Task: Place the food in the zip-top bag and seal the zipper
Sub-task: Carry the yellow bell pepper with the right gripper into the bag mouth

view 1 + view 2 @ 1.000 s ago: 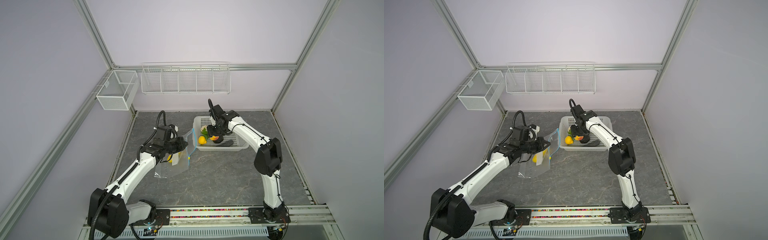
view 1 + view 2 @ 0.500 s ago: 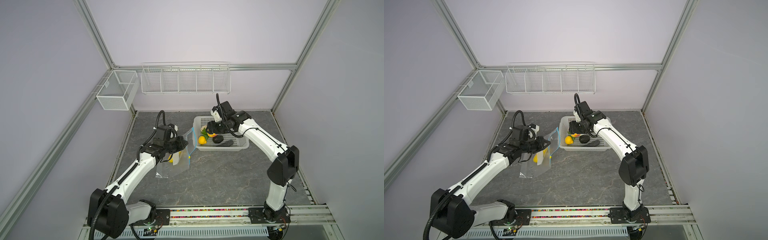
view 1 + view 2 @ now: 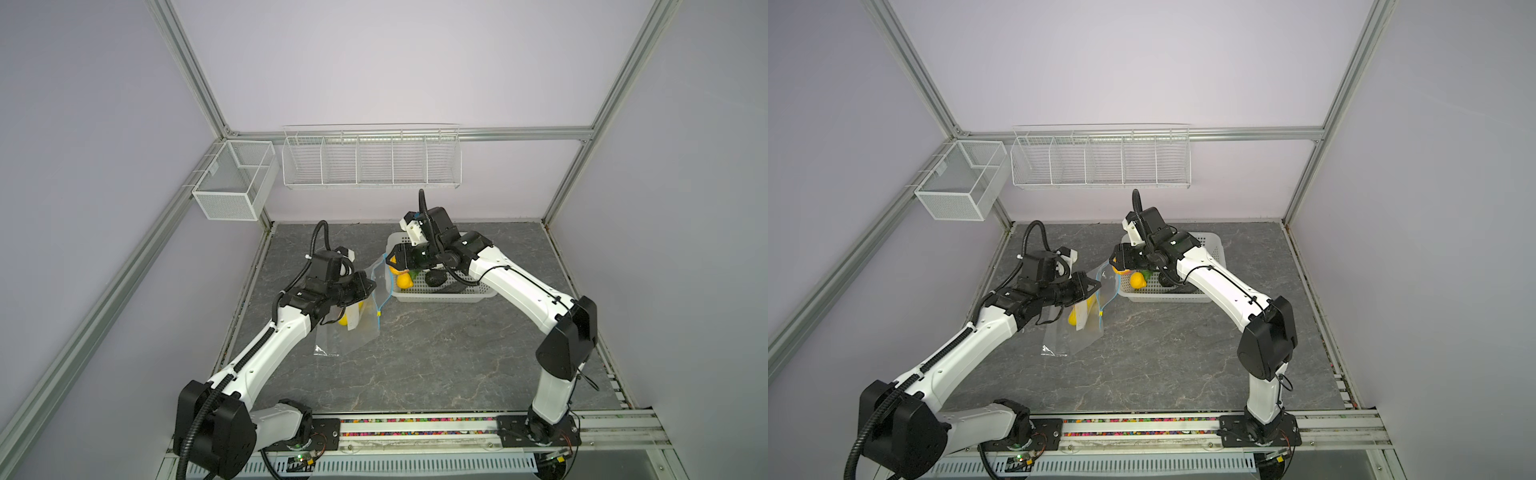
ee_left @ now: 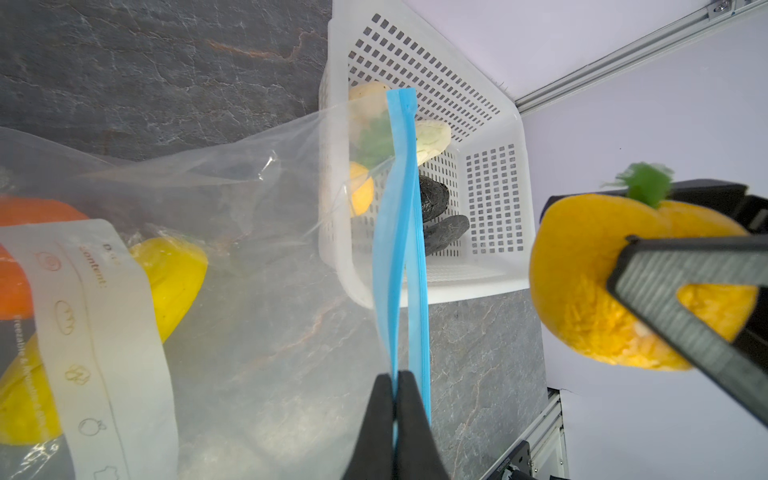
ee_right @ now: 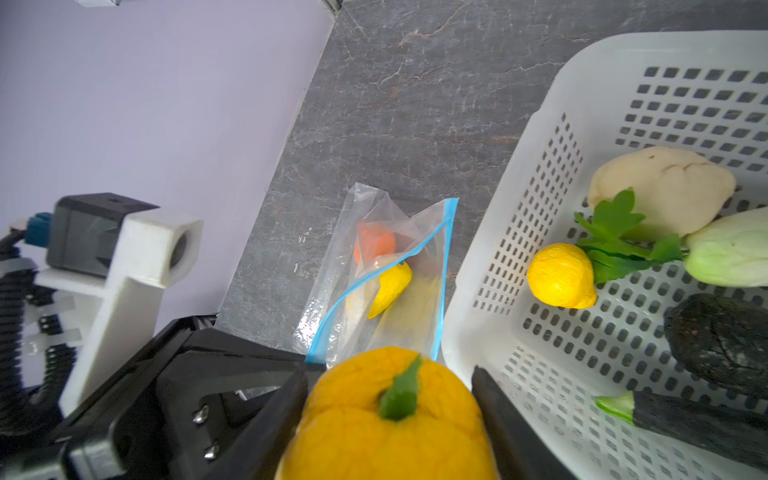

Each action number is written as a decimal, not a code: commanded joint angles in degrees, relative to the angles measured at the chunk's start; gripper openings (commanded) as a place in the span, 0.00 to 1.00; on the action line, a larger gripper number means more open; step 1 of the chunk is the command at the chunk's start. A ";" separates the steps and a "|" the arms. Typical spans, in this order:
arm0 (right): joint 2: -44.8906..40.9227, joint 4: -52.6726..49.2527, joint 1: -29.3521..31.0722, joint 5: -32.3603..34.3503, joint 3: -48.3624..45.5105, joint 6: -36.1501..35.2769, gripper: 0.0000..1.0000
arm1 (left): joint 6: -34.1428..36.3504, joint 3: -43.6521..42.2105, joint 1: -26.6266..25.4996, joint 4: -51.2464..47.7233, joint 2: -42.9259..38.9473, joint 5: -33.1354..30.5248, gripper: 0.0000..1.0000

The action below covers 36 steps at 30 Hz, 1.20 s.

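left hand (image 4: pixel 395 388): pressed together; we see it pinching one lip of the zipper (image 4: pixel 398 249) and holding the mouth of the zip-top bag (image 4: pixel 249 257) up off the desk (image 3: pixel 436 353).
right hand (image 5: pixel 391 374): fingers spread around a yellow-orange pepper (image 5: pixel 374 436) and clamped on its two sides.
pepper position: held in the air just beside the raised top corner of the bag mouth, above the near wall of the basket (image 5: pixel 463 299); we see no contact with either.
bag mouth: the two blue lips stand apart in a narrow wedge that faces the pepper; the second lip hangs free.
slider tab (image 3: pixel 378 314): yellow, near the lower end of the zipper.
bag contents: a banana and an orange-red piece (image 5: pixel 374 245), low in the bag.
basket contents: a basket lemon (image 5: pixel 561 276), greens (image 5: pixel 615 237), cabbage (image 5: pixel 731 253), a pale beige piece (image 5: pixel 660 187), an avocado (image 5: pixel 723 340).
open room: we find bare desk in front of bag and basket, between the arms; the mouth edge stands close to the basket wall.
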 commanded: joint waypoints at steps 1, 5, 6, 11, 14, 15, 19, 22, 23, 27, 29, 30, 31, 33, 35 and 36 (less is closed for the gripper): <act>2.58 2.51 0.90 -1.80 -0.36 1.56 0.60 | -0.22 1.20 -0.11 0.07 -1.45 -0.19 0.00; 4.01 3.17 1.71 -2.54 -0.98 2.27 0.60 | -0.18 1.29 -0.13 -0.29 -2.28 -1.11 0.00; 4.26 3.54 1.81 -2.63 -1.22 2.50 0.59 | -0.17 1.22 -0.16 -0.24 -2.42 -1.29 0.00; 5.43 4.89 2.42 -3.57 -2.16 3.16 0.58 | -0.56 1.27 -0.12 0.07 -2.73 -1.38 0.00; 5.71 5.67 2.76 -3.80 -2.91 3.44 0.58 | -0.69 1.29 -0.12 0.33 -2.97 -1.20 0.00; 5.80 5.71 2.86 -3.80 -2.95 3.52 0.57 | -0.74 1.29 -0.17 0.37 -3.09 -1.23 0.00; 5.59 5.45 3.21 -3.69 -3.11 3.52 0.57 | -0.89 1.22 -0.14 0.61 -3.15 -0.98 0.00; 5.53 5.56 3.52 -3.49 -3.33 3.44 0.57 | -0.99 1.20 -0.11 0.62 -3.33 -0.89 0.00; 5.67 5.57 3.71 -3.37 -3.44 3.44 0.57 | -1.03 1.11 -0.17 0.65 -3.39 -0.94 0.00; 6.59 4.93 3.81 -2.47 -3.77 2.73 0.57 | -1.46 0.81 -0.11 0.82 -4.09 -0.83 0.00; 7.02 4.00 3.70 -0.97 -3.90 1.93 0.58 | -1.42 0.67 -0.17 0.74 -4.50 -0.84 0.00; 7.20 3.43 3.65 -0.40 -3.90 1.70 0.58 | -1.30 0.67 -0.12 0.64 -4.71 -0.87 0.00; 7.30 2.90 3.57 -0.07 -3.89 1.51 0.58 | -1.29 0.63 -0.11 0.60 -4.79 -0.95 0.00; 7.23 2.30 3.58 0.50 -3.73 1.33 0.58 | -1.10 0.42 -0.11 0.49 -4.99 -1.04 0.00; 6.95 2.01 3.59 0.94 -3.49 1.00 0.58 | -1.17 0.32 -0.16 0.55 -4.92 -0.91 0.00; 6.70 1.76 3.49 1.40 -3.25 0.74 0.58 | -1.08 0.32 -0.12 0.55 -4.89 -0.89 0.00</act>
